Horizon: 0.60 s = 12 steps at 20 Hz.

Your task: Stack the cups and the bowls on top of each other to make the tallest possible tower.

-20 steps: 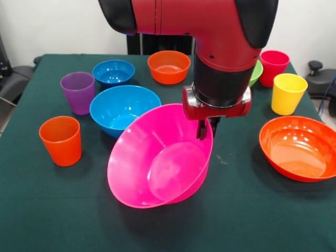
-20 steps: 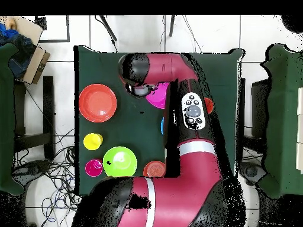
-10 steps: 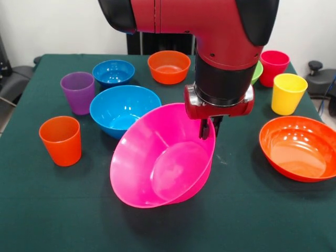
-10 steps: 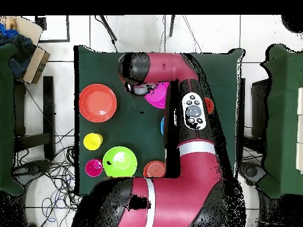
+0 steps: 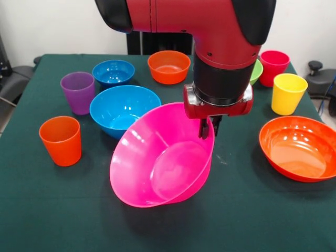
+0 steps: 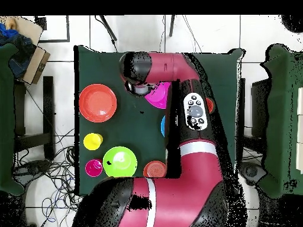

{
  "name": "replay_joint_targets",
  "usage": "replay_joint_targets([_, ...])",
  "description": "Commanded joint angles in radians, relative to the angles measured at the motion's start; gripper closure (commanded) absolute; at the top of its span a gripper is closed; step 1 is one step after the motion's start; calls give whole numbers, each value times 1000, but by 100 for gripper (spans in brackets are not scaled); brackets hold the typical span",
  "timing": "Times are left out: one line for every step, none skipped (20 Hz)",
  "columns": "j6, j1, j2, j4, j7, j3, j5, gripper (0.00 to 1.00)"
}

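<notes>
My gripper (image 5: 206, 128) is shut on the right rim of the large pink bowl (image 5: 157, 163), one finger inside and one outside. The bowl hangs steeply tilted with its mouth facing the camera, and its lower side is at or just above the green cloth. In the overhead view the arm covers the gripper, and only part of the pink bowl (image 6: 158, 97) shows. A wide blue bowl (image 5: 123, 107) sits just behind the pink one on the left. Left of that are an orange cup (image 5: 61, 140) and a purple cup (image 5: 78, 92).
At the back stand a small blue bowl (image 5: 113, 72), an orange bowl (image 5: 168, 66), a green bowl (image 5: 256, 72) and a red cup (image 5: 274, 67). A yellow cup (image 5: 287, 93) and a large orange bowl (image 5: 300, 148) are on the right. The table edge (image 5: 168, 247) runs along the front.
The pink bowl and the gripper have shifted a touch to the right and slightly up. The other cups and bowls have not moved.
</notes>
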Motion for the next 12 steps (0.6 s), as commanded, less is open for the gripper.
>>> replay_joint_targets([78,-22,-26,24,56,-8,16,100])
replay_joint_targets([79,-24,-25,22,55,-9,19,100])
replay_joint_targets([83,-25,-22,17,55,-10,20,100])
replay_joint_targets([81,-26,-23,20,55,-11,23,100])
replay_joint_targets([81,-27,-22,20,53,-12,24,100])
replay_joint_targets([78,-28,-23,23,54,-14,26,100])
replay_joint_targets([79,-29,-23,21,51,-14,27,100])
replay_joint_targets([78,-30,-23,23,50,-16,28,100])
replay_joint_targets([79,-29,-21,19,49,-16,29,100])
replay_joint_targets([78,-29,-21,20,48,-17,29,100])
replay_joint_targets([77,-29,-22,22,48,-19,30,100])
replay_joint_targets([76,-29,-22,23,48,-20,32,100])
